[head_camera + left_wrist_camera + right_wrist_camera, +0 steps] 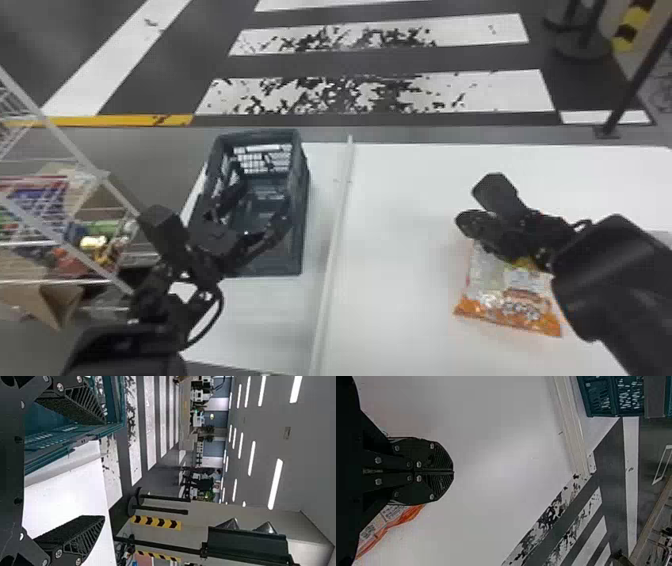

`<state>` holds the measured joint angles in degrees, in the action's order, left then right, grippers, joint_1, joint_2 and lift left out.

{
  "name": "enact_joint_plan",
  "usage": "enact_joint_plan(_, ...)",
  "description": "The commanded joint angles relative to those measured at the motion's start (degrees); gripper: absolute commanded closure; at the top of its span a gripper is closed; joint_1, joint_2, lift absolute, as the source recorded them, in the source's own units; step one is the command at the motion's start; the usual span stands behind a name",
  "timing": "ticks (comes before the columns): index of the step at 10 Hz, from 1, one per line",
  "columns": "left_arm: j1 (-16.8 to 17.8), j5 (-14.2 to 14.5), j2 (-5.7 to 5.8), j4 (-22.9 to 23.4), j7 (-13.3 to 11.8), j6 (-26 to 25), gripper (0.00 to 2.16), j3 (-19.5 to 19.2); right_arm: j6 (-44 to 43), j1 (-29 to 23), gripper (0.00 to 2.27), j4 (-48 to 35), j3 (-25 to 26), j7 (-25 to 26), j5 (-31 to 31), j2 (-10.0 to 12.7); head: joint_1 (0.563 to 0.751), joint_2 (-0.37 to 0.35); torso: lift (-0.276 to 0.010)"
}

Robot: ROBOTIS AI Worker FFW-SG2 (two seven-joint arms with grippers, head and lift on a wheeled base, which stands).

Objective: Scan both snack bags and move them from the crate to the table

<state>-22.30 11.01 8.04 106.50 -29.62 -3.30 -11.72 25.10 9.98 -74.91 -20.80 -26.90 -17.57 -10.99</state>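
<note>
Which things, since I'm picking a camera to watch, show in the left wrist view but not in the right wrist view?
Left wrist view: the left gripper, open; ceiling lights; yellow-and-black bands.
Right wrist view: the right gripper, shut, and part of an orange-edged snack bag.
Both: the crate, the white table and the striped floor.

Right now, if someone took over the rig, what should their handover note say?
Left gripper: open, near the crate, nothing between its fingers.
Right gripper: shut with fingertips together, above the table.
Things: one orange-edged snack bag lies on the table, partly under the right arm.
Done: that bag is out of the crate; whether it was scanned can't be told.
Left: probably confirm its scan and account for the second bag.
</note>
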Motion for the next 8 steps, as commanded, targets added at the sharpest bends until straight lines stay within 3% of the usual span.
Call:
enact_joint_plan(1,-0.02,0.07,0.05,0.03,0.0,0.0,0.16,-0.06,0.0,-0.67,2.22,-1.29,0.5,-0.17,-0.01,-0.08,0.695,0.155,-0.035)
enact_joint_plan(3,-0.02,0.07,-0.04,-0.06,0.0,0.0,0.16,-0.06,3.87,-4.09,2.22,-9.73,2.78,-1.58,0.52,-0.52,0.695,0.156,-0.035)
enact_joint_plan(5,-0.02,0.07,-0.04,-0.06,0.0,0.0,0.16,-0.06,14.41,-8.75,2.22,-22.91,5.07,-2.81,0.17,-3.07,0.695,0.153,-0.035)
enact_joint_plan(8,-0.02,0.07,-0.04,-0.06,0.0,-0.17,0.16,-0.06,22.85,-13.76,2.22,-32.49,9.37,-5.35,-2.73,-5.36,0.695,0.095,-0.035)
